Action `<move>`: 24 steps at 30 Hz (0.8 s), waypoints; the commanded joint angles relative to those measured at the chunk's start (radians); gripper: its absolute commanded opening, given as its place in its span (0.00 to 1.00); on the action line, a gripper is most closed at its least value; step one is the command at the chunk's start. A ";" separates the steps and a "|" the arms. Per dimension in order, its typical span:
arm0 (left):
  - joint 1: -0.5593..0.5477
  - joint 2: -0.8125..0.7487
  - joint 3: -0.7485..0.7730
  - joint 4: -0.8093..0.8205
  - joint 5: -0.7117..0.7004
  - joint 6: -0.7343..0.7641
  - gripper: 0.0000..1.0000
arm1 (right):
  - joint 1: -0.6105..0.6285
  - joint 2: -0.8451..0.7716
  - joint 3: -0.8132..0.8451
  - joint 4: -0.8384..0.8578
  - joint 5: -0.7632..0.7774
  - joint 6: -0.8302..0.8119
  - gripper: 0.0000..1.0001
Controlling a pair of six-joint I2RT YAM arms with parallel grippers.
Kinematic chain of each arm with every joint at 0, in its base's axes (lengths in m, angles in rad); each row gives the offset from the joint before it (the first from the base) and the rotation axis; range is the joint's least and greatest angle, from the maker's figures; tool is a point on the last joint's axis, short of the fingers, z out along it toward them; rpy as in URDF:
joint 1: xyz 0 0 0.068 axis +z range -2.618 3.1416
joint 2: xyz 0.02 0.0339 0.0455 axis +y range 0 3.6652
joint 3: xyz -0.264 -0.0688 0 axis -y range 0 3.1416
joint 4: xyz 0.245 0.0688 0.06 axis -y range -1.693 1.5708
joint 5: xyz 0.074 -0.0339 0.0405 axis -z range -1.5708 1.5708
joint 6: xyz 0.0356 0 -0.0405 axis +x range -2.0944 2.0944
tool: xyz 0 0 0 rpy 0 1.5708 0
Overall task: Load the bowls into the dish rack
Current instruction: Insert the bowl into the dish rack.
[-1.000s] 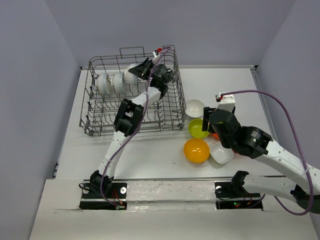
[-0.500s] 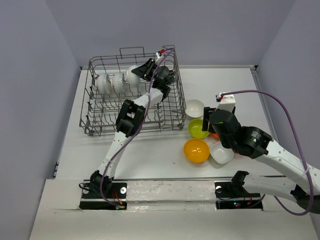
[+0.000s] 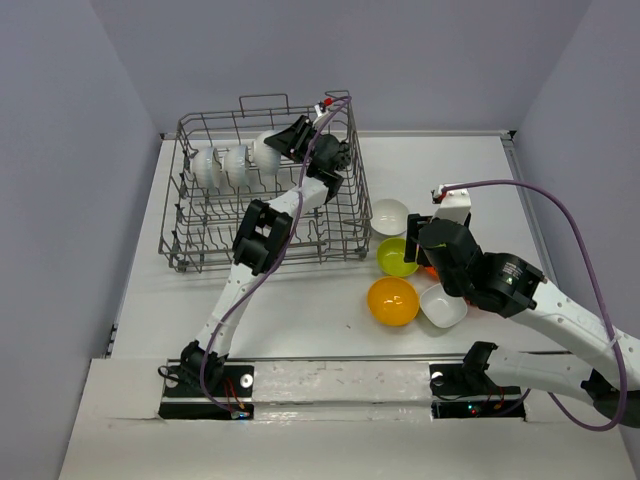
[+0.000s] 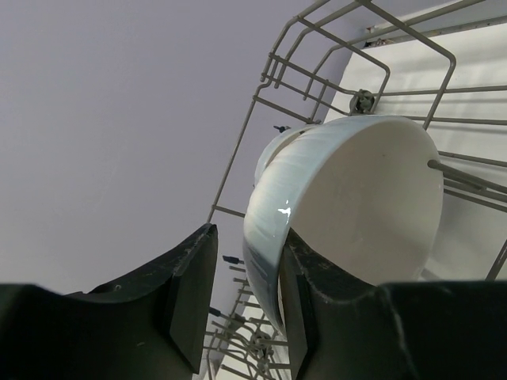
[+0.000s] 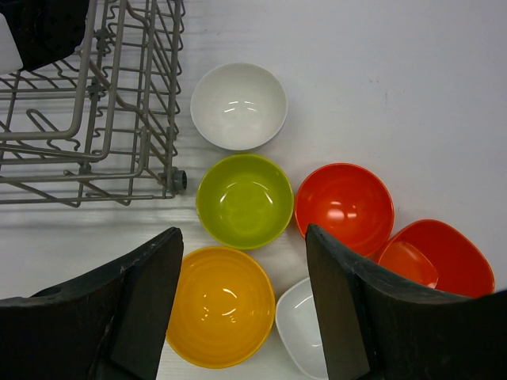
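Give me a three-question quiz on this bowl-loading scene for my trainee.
1. How many bowls sit on the table outside the dish rack?
2. True or false: the right fingers are clamped on the lime green bowl.
3. What sits between the left fingers? A) a white bowl B) an orange bowl C) nothing
Key: 1. six; 2. false, they stand open above it; 3. A.

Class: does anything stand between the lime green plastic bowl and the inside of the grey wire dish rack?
Yes: the tall side wall of the grey wire dish rack, beside the lime green plastic bowl; it likely must be lifted over.
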 commanded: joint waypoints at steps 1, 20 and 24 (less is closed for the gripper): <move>0.002 -0.043 -0.009 0.090 -0.073 0.002 0.49 | -0.003 -0.008 0.015 -0.001 0.018 0.006 0.69; 0.016 -0.045 -0.033 0.124 -0.074 0.025 0.65 | -0.003 -0.008 0.006 0.002 0.019 0.012 0.69; 0.019 -0.043 -0.041 0.147 -0.070 0.040 0.69 | -0.003 -0.003 0.004 0.002 0.018 0.012 0.69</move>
